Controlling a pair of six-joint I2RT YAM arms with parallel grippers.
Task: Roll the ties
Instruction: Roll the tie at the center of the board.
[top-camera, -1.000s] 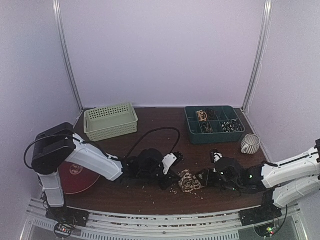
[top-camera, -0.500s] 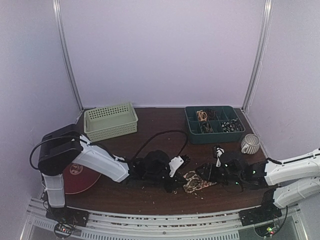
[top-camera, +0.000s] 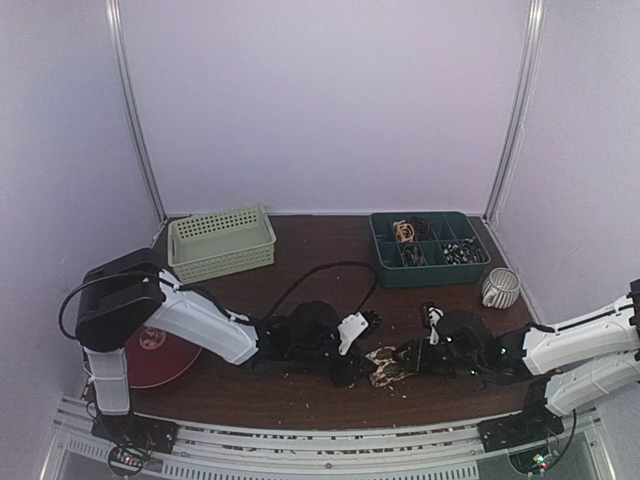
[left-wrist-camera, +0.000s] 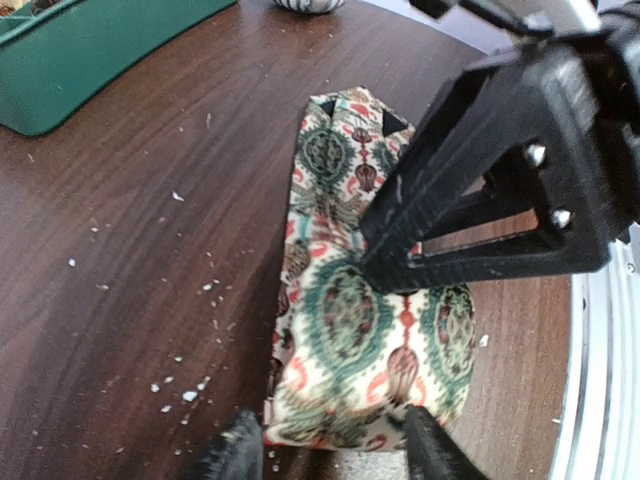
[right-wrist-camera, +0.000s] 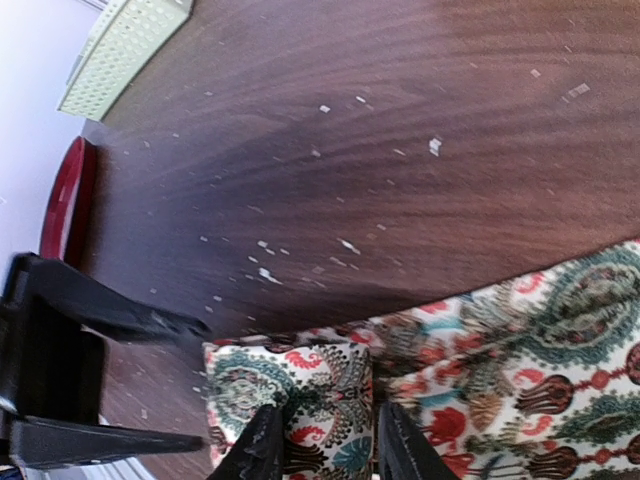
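Near the table's front edge: one patterned tie (top-camera: 385, 365) lies partly folded on the dark wood table (top-camera: 320, 250), between the two grippers.
Left gripper (left-wrist-camera: 332, 455): fingers apart, one at each side of the tie's end nearest its camera; not clamped.
Right gripper (right-wrist-camera: 328, 445): fingers pinched on a fold partway along the tie, with cloth bunched between them.
Crumbs (left-wrist-camera: 190, 395): pale specks scattered on the wood beside the tie.
Far side: pale green basket (top-camera: 220, 240) at left, dark green divided tray (top-camera: 430, 275) at right, striped mug (top-camera: 500, 288) just beside the tray.
Left edge: red plate (top-camera: 150, 360) beside the left arm's base.
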